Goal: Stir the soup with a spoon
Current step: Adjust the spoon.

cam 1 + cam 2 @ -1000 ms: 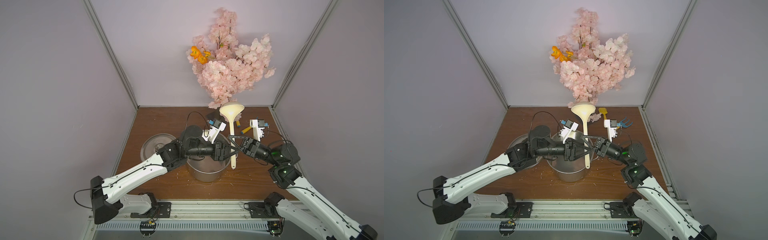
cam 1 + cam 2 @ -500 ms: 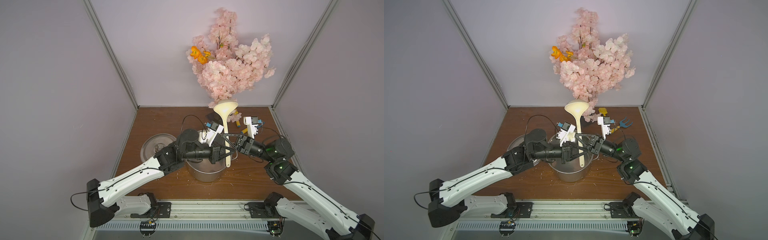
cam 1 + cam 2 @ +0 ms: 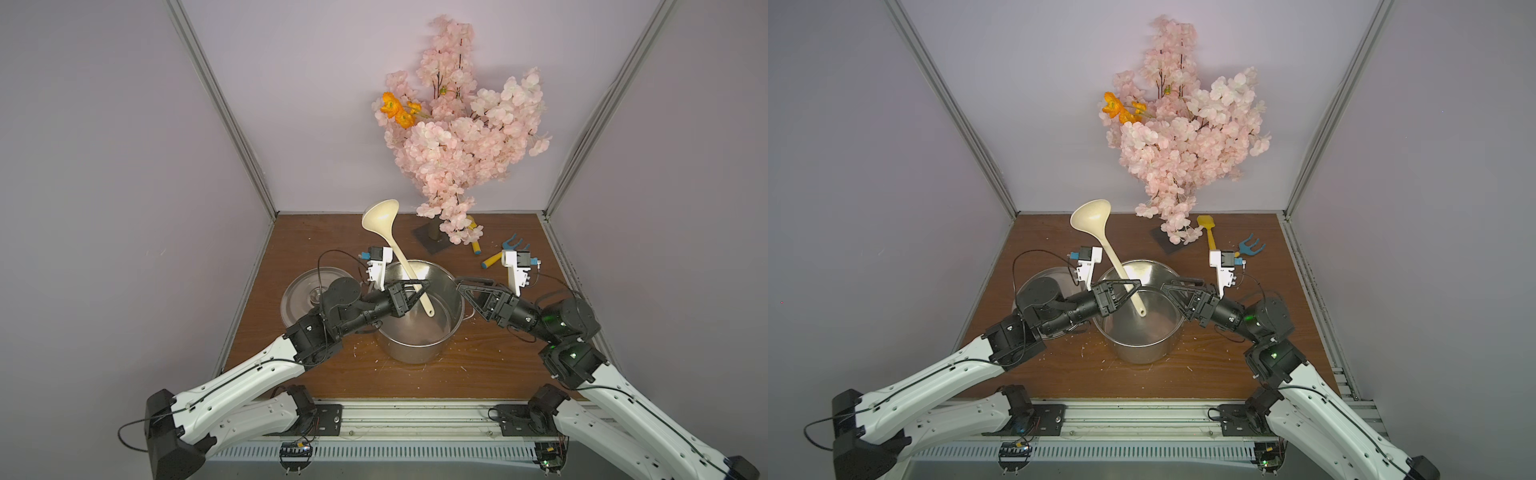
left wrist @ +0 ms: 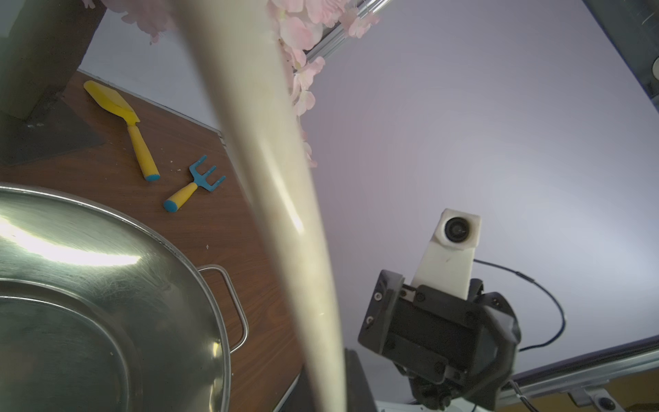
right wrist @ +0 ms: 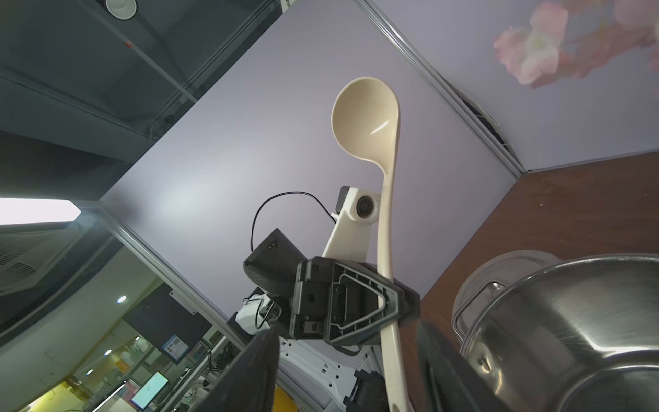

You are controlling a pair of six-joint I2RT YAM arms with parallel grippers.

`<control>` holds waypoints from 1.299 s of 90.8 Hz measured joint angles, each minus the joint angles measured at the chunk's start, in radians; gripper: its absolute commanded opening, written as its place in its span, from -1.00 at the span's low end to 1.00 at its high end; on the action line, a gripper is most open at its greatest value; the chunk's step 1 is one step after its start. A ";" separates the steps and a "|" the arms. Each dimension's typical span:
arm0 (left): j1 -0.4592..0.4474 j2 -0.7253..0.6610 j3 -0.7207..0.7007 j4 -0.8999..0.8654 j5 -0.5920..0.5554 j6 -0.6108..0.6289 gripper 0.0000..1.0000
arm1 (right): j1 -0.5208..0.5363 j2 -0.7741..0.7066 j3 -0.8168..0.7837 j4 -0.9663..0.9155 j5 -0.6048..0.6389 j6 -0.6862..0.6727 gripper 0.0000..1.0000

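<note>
Pot (image 3: 413,353): mid-table, nearest you.
Left gripper (image 3: 419,291): clamped on the spoon (image 3: 398,257) handle. The low end hangs over the pot's opening, bowl raised rearward.
Right gripper (image 3: 462,287): jaws apart, empty, at the pot's right rim.
Lid (image 3: 299,291): flat, left of the pot.
Rake (image 3: 1252,248): far right.

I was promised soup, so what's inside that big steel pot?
Only bare shiny steel shows in the pot; the spoon hangs handle-down over it. The left gripper hides part of the inside.
</note>
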 measured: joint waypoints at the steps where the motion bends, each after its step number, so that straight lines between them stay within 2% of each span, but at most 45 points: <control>1: 0.000 0.000 -0.007 0.010 -0.005 -0.012 -1.00 | 0.007 0.007 -0.010 0.010 0.001 0.003 0.20; 25: 0.000 -0.002 -0.107 0.166 -0.098 -0.127 -1.00 | 0.146 0.147 -0.056 0.135 0.066 0.046 -0.14; 50: 0.000 -0.024 -0.150 0.263 -0.132 -0.178 -1.00 | 0.186 0.211 -0.058 0.232 0.113 0.068 -0.49; 68: 0.000 -0.024 -0.154 0.288 -0.137 -0.196 -0.95 | 0.192 0.223 -0.058 0.246 0.132 0.072 -1.00; 82: 0.000 -0.032 -0.155 0.284 -0.146 -0.197 -0.46 | 0.194 0.222 -0.057 0.259 0.134 0.088 -1.00; 91: 0.000 -0.051 -0.155 0.239 -0.185 -0.187 -0.24 | 0.194 0.214 -0.059 0.254 0.136 0.088 -1.00; 103: 0.011 -0.085 -0.155 0.209 -0.225 -0.173 -0.23 | 0.195 0.197 -0.062 0.252 0.133 0.088 -1.00; 118: 0.022 -0.089 -0.152 0.200 -0.234 -0.163 -0.37 | 0.194 0.201 -0.062 0.251 0.121 0.090 -1.00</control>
